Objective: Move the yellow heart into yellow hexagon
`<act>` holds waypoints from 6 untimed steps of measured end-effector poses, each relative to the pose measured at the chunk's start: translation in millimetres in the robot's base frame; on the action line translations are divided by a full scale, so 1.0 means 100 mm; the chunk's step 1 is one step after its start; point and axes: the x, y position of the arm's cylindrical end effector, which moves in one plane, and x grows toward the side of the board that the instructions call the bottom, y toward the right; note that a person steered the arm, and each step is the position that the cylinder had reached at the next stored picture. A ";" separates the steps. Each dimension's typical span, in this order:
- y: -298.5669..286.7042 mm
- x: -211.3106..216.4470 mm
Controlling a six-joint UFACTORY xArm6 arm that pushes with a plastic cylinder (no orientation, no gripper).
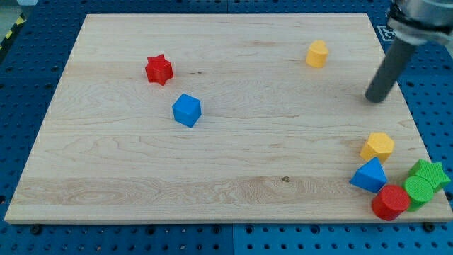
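The yellow heart (317,54) lies near the view's top, right of centre, on the wooden board (226,177). The yellow hexagon (378,146) sits at the view's lower right, just above a cluster of other blocks. My tip (374,98) is down on the board near the right edge. It stands to the right of and below the heart, well apart from it, and a short way above the hexagon, touching neither.
A blue triangle (369,176), a red cylinder (390,202), a green cylinder (419,190) and a green star (430,173) crowd the lower right corner below the hexagon. A red star (159,69) and a blue cube (187,110) lie at the upper left.
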 end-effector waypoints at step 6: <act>-0.55 -1.78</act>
